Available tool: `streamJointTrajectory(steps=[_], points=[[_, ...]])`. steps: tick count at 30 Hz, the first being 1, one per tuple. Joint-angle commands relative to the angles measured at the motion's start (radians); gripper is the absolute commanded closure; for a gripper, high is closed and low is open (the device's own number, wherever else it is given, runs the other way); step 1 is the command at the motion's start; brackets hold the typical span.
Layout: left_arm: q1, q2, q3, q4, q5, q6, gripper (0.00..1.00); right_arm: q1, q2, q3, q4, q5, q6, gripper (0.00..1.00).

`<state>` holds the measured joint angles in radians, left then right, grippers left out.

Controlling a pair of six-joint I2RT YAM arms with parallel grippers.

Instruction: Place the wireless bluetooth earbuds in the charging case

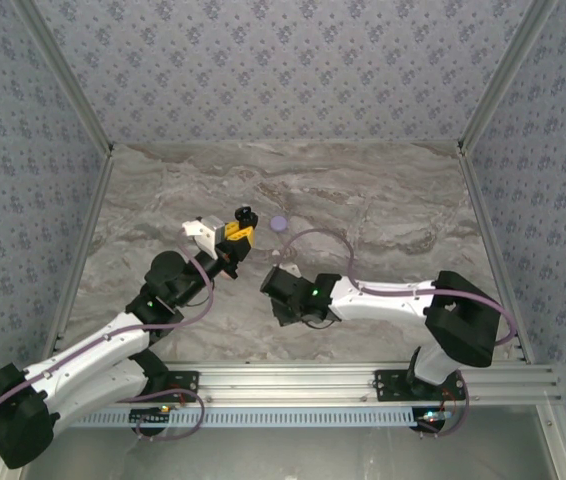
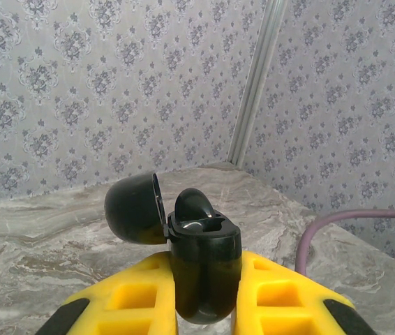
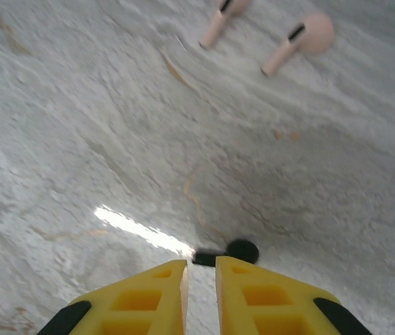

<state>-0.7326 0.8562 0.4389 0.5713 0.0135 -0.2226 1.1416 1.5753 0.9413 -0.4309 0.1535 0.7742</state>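
this is looking like a robot test booth, not a home: patterned wallpaper panels are boxing in a marble-look tabletop on three sides, metal corner strips are joining them, and an aluminium rail at the near edge is carrying two bolted arms.

Your left jaws are yellow with black farther back, and the charging case is glossy black. Your right jaws are the same yellow. One earbud is black; the pink earbuds are pale, each with a dark band. The tabletop is grey-beige veined marble. The walls are grey-lilac with a repeating floral motif. The cable is purple.
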Motion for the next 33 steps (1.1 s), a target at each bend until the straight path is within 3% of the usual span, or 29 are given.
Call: streamJointTrajectory(steps=[1,33], points=[[0.008,0.008,0.012,0.026,0.023,-0.015,1.00,0.017,0.003,-0.016,-0.038,-0.007,0.036,0.80],[0.009,0.011,0.015,0.022,0.029,-0.021,1.00,0.016,0.110,0.048,-0.010,0.057,-0.006,0.81]])
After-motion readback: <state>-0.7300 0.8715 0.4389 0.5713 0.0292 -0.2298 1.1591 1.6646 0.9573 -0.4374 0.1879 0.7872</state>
